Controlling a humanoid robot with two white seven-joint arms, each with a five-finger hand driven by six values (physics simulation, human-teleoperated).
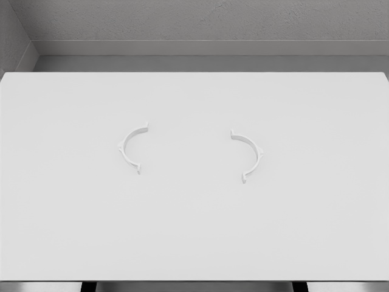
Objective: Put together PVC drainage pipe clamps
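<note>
Left clamp half (130, 149), right clamp half (250, 154) well apart on table (194, 231) (hands unseen, fingers untellable).

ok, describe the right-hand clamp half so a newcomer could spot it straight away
On the white table, two white half-ring clamp pieces lie apart near the middle. The right clamp half is the one right of centre. Unlike the left clamp half, it bulges rightward, its open side facing left, and it sits slightly lower in the picture.

The white table (194, 243) runs past the frame's left and right edges. At the bottom edge, two dark supports (89, 286) beneath it are cut off, their form unclear.
</note>
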